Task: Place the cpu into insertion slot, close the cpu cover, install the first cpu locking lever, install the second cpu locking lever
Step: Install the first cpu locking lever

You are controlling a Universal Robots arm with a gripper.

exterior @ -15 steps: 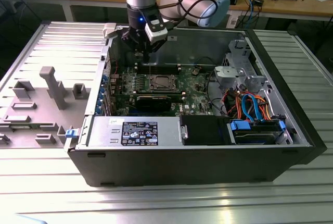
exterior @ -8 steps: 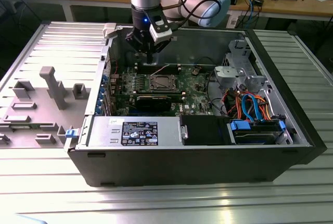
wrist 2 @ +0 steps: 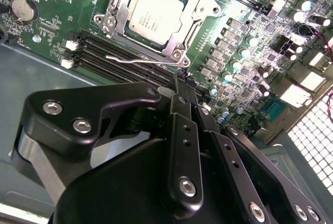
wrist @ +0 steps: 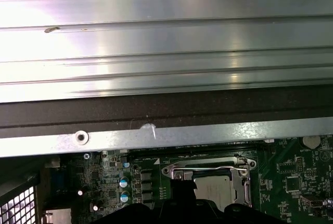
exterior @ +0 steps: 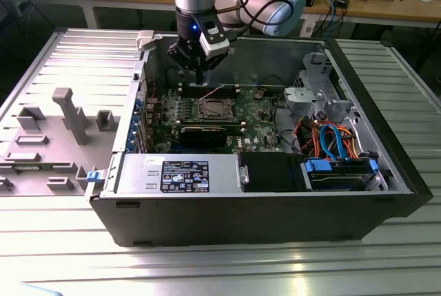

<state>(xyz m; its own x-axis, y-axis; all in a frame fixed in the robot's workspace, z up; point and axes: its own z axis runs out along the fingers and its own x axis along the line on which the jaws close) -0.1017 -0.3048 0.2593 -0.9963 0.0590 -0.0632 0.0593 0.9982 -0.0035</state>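
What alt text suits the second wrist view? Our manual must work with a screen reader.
The cpu sits in its socket under the closed silvery cover on a green motherboard, with a thin wire lever lying along one side. The black gripper fills the foreground, jaws together and holding nothing.

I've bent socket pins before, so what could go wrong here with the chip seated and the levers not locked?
1. The cpu sits in the insertion slot under the cpu cover; a thin locking lever juts free and could snag or slip.
2. The pincer hangs close above the memory slots and might scrape them.
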